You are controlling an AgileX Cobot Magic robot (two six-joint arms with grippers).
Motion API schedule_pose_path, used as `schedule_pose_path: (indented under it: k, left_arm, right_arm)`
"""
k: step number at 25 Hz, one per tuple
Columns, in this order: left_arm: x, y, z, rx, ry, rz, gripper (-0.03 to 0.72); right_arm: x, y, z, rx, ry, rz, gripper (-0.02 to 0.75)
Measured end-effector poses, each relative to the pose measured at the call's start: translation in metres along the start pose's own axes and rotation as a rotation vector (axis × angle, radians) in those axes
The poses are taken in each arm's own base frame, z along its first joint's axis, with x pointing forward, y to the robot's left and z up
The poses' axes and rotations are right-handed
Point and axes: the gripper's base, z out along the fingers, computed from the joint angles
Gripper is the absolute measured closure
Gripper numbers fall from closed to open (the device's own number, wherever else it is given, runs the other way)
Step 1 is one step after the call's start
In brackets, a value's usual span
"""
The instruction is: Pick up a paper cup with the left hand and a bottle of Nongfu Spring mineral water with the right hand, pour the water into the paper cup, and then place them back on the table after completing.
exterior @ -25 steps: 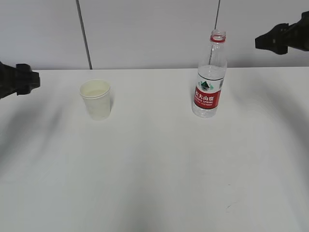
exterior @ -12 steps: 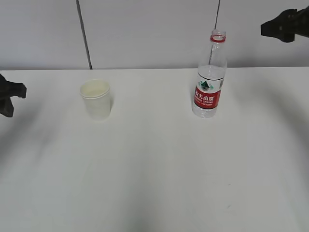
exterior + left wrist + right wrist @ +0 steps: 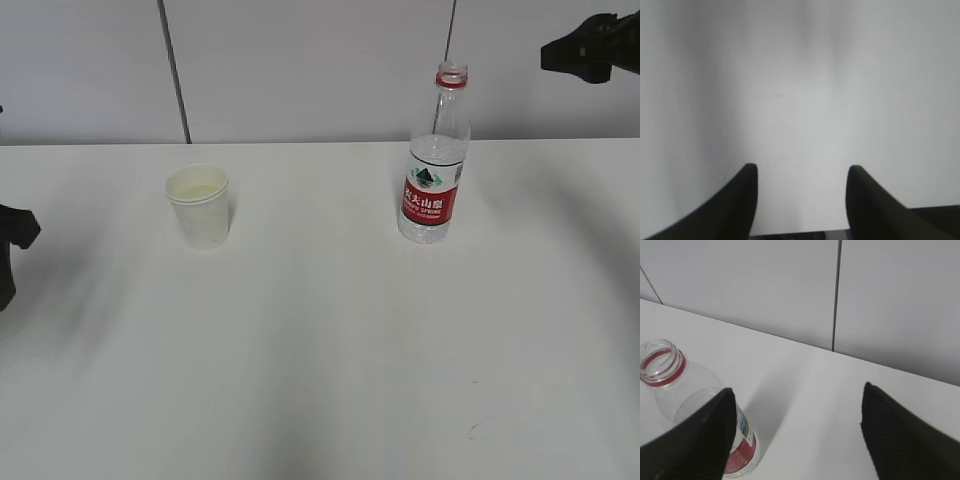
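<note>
A white paper cup (image 3: 201, 206) stands upright on the white table (image 3: 320, 340) at the left, with pale liquid inside. The uncapped Nongfu Spring bottle (image 3: 434, 160), clear with a red label, stands upright at the right; water fills it to above the label. It also shows at the left edge of the right wrist view as the bottle (image 3: 670, 390), beside my right gripper (image 3: 797, 400), which is open and empty. That right hand (image 3: 590, 48) hangs high at the top right corner. My left hand (image 3: 12, 245) sits at the far left edge; its gripper (image 3: 802, 172) is open over bare table.
A grey panelled wall (image 3: 300, 60) with dark vertical seams runs behind the table's far edge. White tabletop stretches between the cup and bottle and across the whole front.
My left hand has dropped lower along the left edge, away from the cup, and its jaws have narrowed somewhat. My right hand has risen and drawn back toward the top right corner.
</note>
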Motion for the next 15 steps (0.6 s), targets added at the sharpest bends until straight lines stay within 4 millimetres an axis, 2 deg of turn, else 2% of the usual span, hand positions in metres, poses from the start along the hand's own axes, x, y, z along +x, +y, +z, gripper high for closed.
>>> schedule_pose_path:
  k: [3, 7, 10, 15]
  left_arm:
    - [0.007, 0.001, -0.004, -0.007, 0.051, 0.016, 0.344]
    - [0.022, 0.003, -0.018, -0.004, 0.027, 0.029, 0.37]
    - [0.048, 0.007, -0.028, 0.001, -0.019, 0.028, 0.385]
    - [0.095, 0.013, -0.051, 0.024, -0.22, 0.027, 0.395]
  right_arm:
    - [0.0, 0.0, 0.0, 0.0, 0.0, 0.005, 0.164]
    - [0.0, 0.0, 0.0, 0.0, 0.0, 0.019, 0.164]
    - [0.0, 0.0, 0.0, 0.0, 0.0, 0.022, 0.164]
    - [0.0, 0.0, 0.0, 0.0, 0.0, 0.027, 0.164]
